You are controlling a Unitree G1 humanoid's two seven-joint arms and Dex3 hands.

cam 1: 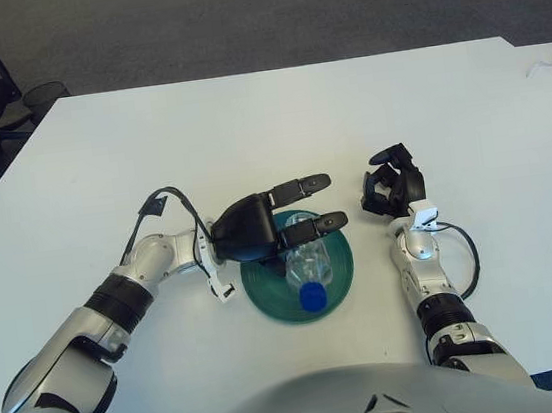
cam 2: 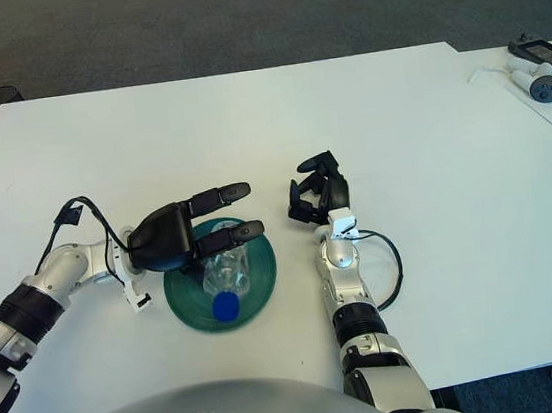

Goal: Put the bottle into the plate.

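Left eye view: white table (cam 1: 245, 120), both hands low over it
Bottle (cam 1: 308, 263): clear, blue cap, lying on its side in the plate, cap end toward the robot, just below the left fingertips
Plate (cam 1: 267, 293): dark green, round, partly under the left hand
Left hand (cam 1: 258, 227): over the plate's left rim, fingers (cam 1: 303, 183) stretched out straight and spread, gripping nothing
Right hand (cam 1: 391, 184): right of the plate, well apart from it, fingers curled in, holding nothing
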